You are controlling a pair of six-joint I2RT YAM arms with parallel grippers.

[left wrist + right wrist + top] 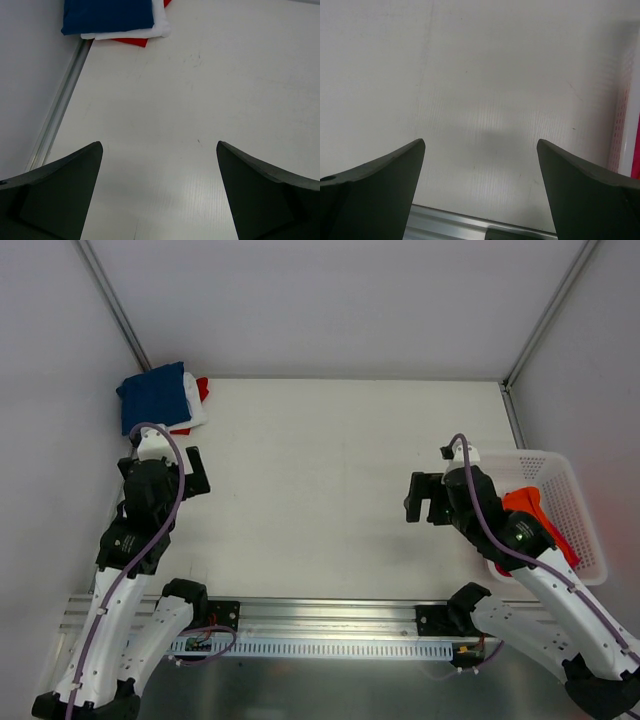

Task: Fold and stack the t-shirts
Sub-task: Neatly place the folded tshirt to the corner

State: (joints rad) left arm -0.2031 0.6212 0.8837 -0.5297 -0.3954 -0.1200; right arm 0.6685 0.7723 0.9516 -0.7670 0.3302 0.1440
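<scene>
A stack of folded t-shirts lies at the table's far left corner: a navy blue one (155, 396) on top, a white one (197, 408) under it and a red one (203, 388) at the bottom. The left wrist view shows the same stack, navy (107, 15), white (157, 27), red (131, 42). An orange t-shirt (527, 506) lies crumpled in the basket, with a red or magenta cloth (567, 545) beside it. My left gripper (197, 475) hovers open below the stack, empty (159, 150). My right gripper (424, 498) is open and empty (481, 147), left of the basket.
A white plastic lattice basket (575, 490) stands at the table's right edge; its wall shows at the right of the right wrist view (626, 125). An aluminium rail (330, 625) runs along the near edge. Another rail (60, 107) borders the left side.
</scene>
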